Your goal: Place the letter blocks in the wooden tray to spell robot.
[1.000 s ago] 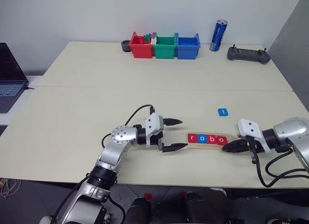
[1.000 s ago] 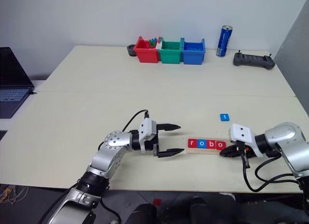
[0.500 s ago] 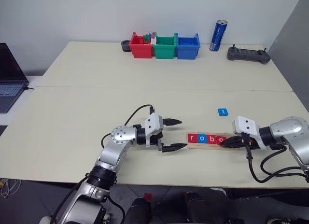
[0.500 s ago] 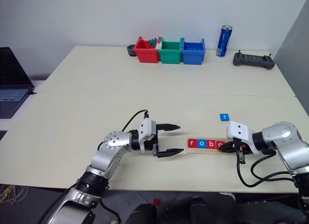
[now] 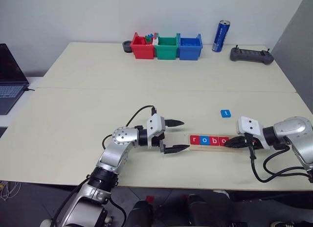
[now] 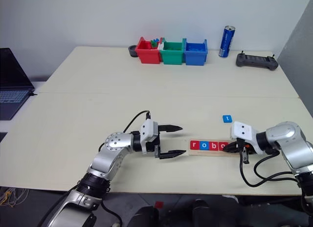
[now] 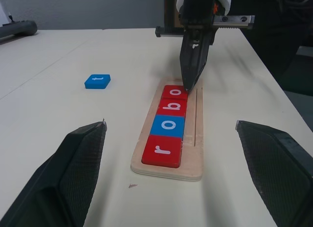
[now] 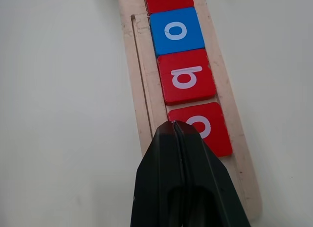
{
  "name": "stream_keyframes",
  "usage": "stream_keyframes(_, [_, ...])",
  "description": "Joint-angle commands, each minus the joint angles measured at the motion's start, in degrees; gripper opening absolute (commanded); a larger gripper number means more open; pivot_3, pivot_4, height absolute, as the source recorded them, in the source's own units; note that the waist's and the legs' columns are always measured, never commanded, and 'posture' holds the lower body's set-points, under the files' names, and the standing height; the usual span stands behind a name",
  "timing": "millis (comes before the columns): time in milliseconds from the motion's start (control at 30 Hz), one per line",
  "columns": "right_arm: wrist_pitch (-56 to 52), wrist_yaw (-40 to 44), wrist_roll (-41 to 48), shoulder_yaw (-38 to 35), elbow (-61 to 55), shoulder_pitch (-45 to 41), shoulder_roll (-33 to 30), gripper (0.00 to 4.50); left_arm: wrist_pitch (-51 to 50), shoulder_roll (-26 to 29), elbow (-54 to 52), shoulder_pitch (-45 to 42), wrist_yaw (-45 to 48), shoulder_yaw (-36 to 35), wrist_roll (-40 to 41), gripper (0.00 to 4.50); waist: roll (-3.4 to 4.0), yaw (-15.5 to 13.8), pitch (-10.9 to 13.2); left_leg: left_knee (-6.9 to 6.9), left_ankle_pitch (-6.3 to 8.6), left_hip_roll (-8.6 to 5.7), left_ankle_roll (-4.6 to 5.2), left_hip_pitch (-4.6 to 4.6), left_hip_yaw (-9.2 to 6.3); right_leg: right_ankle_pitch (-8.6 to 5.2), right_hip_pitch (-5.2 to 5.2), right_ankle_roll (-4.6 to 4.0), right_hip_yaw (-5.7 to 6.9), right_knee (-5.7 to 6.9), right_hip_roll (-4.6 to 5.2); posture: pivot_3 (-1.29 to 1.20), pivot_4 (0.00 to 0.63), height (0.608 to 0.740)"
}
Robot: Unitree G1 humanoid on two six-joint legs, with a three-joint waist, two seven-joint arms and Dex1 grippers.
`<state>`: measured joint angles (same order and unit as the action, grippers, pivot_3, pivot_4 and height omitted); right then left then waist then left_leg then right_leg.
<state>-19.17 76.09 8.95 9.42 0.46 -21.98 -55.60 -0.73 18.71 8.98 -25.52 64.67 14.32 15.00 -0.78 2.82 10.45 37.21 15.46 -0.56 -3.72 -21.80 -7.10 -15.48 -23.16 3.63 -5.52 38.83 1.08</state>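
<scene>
Near the front edge of the table [image 5: 73,104], the wooden tray [image 7: 195,134] lies lengthwise with four letter blocks in it: red r [image 7: 162,151], blue o [image 7: 168,125], red b [image 7: 171,107] and red o [image 7: 174,93], spelling "robo" and leaving its right end free for the last tile. The left gripper [image 5: 176,135] sits just off the tray's left end, fingers spread wide and level, seemingly placed to brace the tray against sliding. The right gripper [image 6: 232,147] has its fingers pressed together into one tip, angled down against the second o, probably to nudge that block snug against the b. Compared with a second ago, this arm has crept forward and its tip has come in over the tray's right end; the left arm has not shifted. Farther back, toward the right edge, the blue t block [image 5: 225,113] lies flat, well apart from the tray, not yet placed
</scene>
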Motion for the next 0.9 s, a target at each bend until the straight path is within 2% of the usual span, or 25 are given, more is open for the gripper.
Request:
stream_keyframes(33, [0.1,-0.1,0.5,-1.3,-0.3,-1.3,-0.1,0.03,0.7,-0.1,-0.8,-1.0,0.5,-0.5,0.6,4.50,0.00,0.0,0.0,0.00,0.00,0.00,0.00,0.00,0.00,0.00,0.00,0.00,0.00,0.00,0.00,0.00,0.150,0.740])
stream_keyframes(333, [3.3,0.1,-1.1,-2.3,4.7,-1.2,-2.7,0.03,0.8,-0.2,0.0,-1.6,0.7,-0.5,0.4,4.50,0.00,0.0,0.0,0.00,0.00,-0.01,0.00,0.00,0.01,0.00,0.00,0.00,-0.01,0.00,0.00,0.00,0.150,0.740])
stream_keyframes(900, [4.0,-0.6,-1.9,-0.4,7.5,-3.7,0.5,0.03,0.3,0.0,-0.2,-2.0,0.6,-0.8,0.4,4.50,0.00,0.1,0.0,0.01,0.00,0.00,0.00,0.00,0.01,0.00,0.00,0.00,-0.01,0.02,0.00,0.00,0.150,0.740])
